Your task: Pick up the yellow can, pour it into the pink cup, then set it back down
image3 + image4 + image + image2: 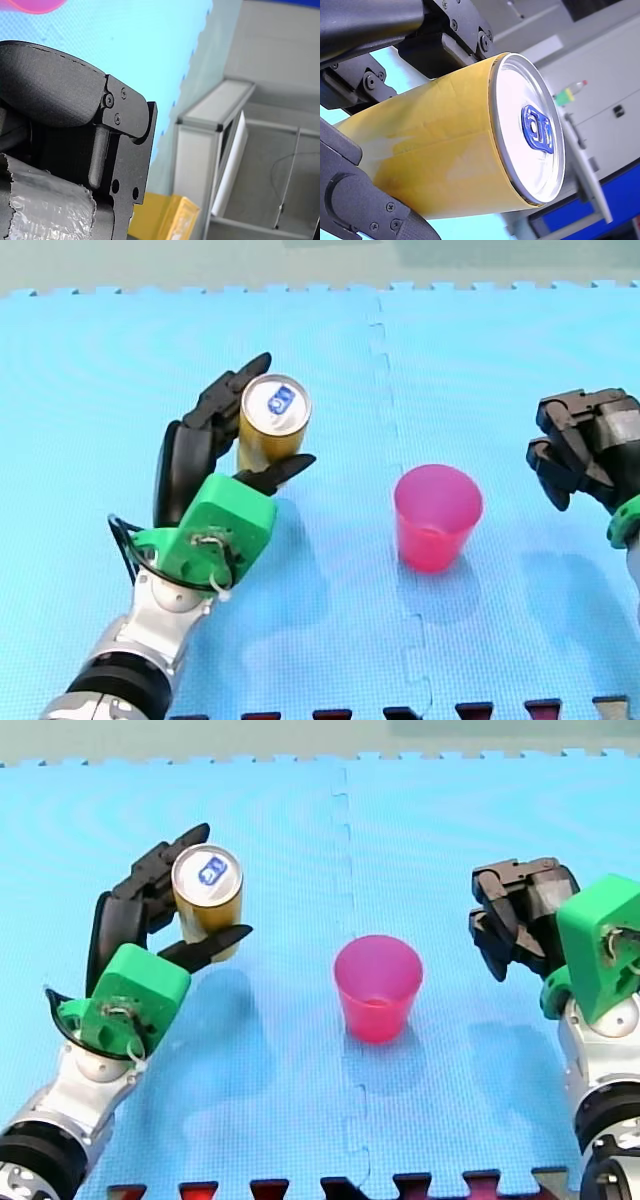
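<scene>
We have the can (272,425) in our left hand (200,465), over the left side of the blue mat (480,360). The black fingers wrap round its far side and the thumb crosses its near side low down, so the grip closes on the yellow wall from both sides. The can is upright, its silver top with the blue tab turned up towards our head. It hangs clear of the mat. The second wrist view shows the same can close up, its yellow side pressed against the black finger links. The cup (437,517) stands upright on the mat to the right of the can, well apart from it and just past the seam where two mat tiles join. Its mouth is open upward, and we cannot make out anything inside it. Our right hand (520,915) is further right, beyond the cup, fingers curled in on nothing, above the mat and clear of the cup.
</scene>
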Motion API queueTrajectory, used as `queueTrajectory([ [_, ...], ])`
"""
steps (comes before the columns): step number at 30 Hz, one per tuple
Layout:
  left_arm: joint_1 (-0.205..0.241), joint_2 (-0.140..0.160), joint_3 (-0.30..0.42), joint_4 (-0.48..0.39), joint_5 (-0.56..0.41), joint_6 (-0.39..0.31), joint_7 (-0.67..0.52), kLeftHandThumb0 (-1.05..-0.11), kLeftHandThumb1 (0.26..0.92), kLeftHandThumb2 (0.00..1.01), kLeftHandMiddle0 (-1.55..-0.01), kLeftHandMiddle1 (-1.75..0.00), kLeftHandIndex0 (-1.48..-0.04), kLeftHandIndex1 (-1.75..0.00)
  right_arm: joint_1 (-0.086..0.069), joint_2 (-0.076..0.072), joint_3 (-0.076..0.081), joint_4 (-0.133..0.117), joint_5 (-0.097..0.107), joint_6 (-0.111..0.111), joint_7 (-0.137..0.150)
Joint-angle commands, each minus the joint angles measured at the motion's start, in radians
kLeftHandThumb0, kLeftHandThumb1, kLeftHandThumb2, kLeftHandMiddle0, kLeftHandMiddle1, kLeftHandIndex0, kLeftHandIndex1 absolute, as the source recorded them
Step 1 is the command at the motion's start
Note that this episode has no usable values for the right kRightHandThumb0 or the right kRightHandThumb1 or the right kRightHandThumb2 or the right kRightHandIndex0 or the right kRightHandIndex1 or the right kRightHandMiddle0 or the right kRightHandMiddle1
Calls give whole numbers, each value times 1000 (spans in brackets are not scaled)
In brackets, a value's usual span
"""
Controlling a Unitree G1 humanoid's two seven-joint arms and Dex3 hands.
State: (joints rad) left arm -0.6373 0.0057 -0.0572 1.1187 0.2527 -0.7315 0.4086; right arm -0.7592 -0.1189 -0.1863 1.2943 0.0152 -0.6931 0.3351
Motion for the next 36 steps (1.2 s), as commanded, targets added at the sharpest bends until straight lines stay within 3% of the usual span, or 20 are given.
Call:
queueTrajectory([
  [1, -21, -2, 4, -1, -4, -11, 7, -386, 853, 2, -1191, -49, -1092, -30, -8, -1, -3, 0, 4, 3, 2],
  [12, -67, 0, -40, -45, 80, 31, 95, -372, 858, 2, -1200, -29, -1099, -10, -7, 5, -6, -1, 6, 1, 7],
  [22, -83, -1, -95, -75, 132, 168, 65, -375, 863, 1, -1203, -17, -1095, -2, -6, 7, -6, -3, 5, -10, 9],
  [29, -98, 2, -130, -72, 164, 188, 75, -371, 862, 0, -1211, -15, -1116, -9, -5, 10, -18, -2, 23, -14, 33],
  [36, -128, -9, -148, -61, 173, 185, 74, -326, 860, 0, -1220, -13, -1130, -8, -1, 15, -18, -2, 19, -14, 24],
])
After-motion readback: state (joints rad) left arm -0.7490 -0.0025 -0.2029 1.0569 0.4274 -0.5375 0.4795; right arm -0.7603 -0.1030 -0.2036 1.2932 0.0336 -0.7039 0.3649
